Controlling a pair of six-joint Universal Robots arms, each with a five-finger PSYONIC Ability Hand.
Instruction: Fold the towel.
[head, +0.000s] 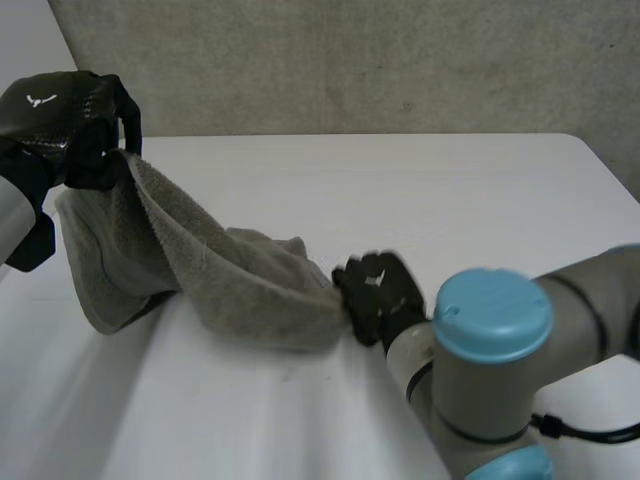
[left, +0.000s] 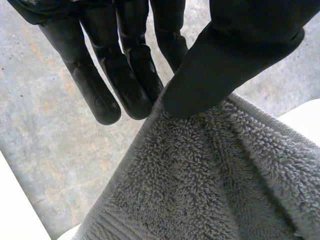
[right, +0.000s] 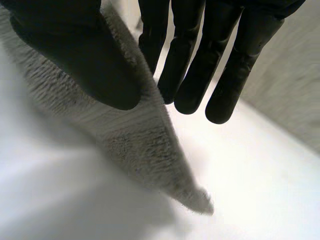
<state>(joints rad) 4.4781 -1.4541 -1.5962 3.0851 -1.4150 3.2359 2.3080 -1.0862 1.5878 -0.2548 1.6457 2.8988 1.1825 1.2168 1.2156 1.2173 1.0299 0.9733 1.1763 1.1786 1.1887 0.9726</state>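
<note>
A grey terry towel hangs and drapes across the white table. My left hand is raised above the table's left side and pinches the towel's upper edge between thumb and straight fingers. My right hand sits low near the table's middle, at the towel's other end. There its thumb and fingers pinch the towel's edge close to a corner. Between the hands the cloth sags and bunches on the table.
A grey concrete floor shows beyond the table. My right arm's grey joint with its light-blue cap sits in the near right foreground. Bare white tabletop stretches to the right and in front of the towel.
</note>
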